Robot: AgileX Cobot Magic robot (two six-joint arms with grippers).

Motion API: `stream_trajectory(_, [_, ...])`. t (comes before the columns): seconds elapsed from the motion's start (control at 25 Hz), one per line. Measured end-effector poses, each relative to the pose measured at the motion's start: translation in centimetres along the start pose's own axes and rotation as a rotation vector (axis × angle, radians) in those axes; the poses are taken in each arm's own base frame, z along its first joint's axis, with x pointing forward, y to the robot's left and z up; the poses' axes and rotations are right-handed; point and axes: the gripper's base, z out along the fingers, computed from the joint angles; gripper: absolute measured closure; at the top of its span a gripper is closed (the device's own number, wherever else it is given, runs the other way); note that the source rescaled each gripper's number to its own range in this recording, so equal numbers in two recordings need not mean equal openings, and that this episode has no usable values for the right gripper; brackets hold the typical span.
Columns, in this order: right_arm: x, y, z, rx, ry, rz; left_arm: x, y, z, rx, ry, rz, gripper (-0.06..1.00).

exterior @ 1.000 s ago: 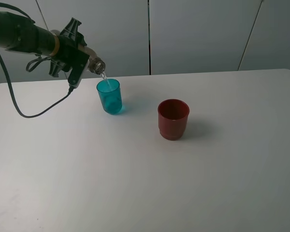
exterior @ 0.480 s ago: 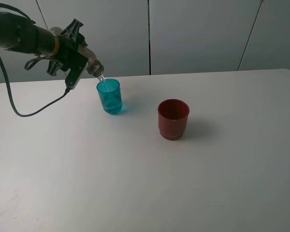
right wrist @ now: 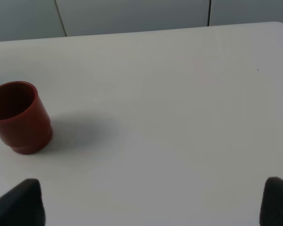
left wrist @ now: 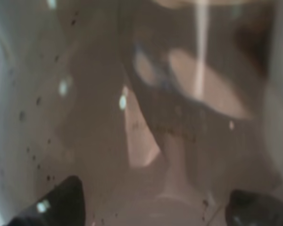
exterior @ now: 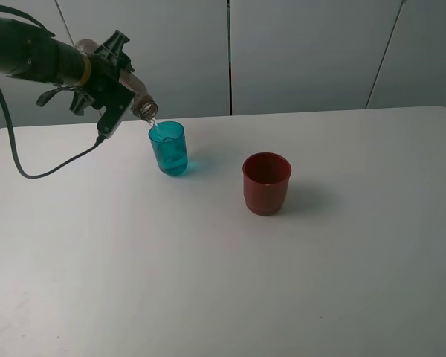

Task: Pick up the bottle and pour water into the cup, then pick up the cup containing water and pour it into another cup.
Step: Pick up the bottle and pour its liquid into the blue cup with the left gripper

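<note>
Left pincer [exterior: 117,83]: mine, clamped on the bottle's body, up and left of the teal cup.
Bottle [exterior: 143,104]: tipped, mouth just above the teal cup's [exterior: 169,147] left rim, thin stream falling in.
Red cup [exterior: 267,182]: right of the teal cup, apart, looks empty.
Right pincer [right wrist: 148,205]: jaws wide, holding nothing.
Risk: the mouth hangs at the rim's edge; drifting outward would wet the table [exterior: 208,282], and overfilling would slop later.
Change: against a second ago, neck lower and steeper; both cups unmoved.
</note>
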Motion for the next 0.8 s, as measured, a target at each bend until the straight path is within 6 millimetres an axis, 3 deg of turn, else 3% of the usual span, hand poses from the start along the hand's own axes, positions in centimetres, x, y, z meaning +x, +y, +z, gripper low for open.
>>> stream_trajectory(0.8, [0.0, 0.0, 0.0, 0.0, 0.0, 0.006, -0.25, 0.13, 0.0, -0.016, -0.027, 0.097, 0.91])
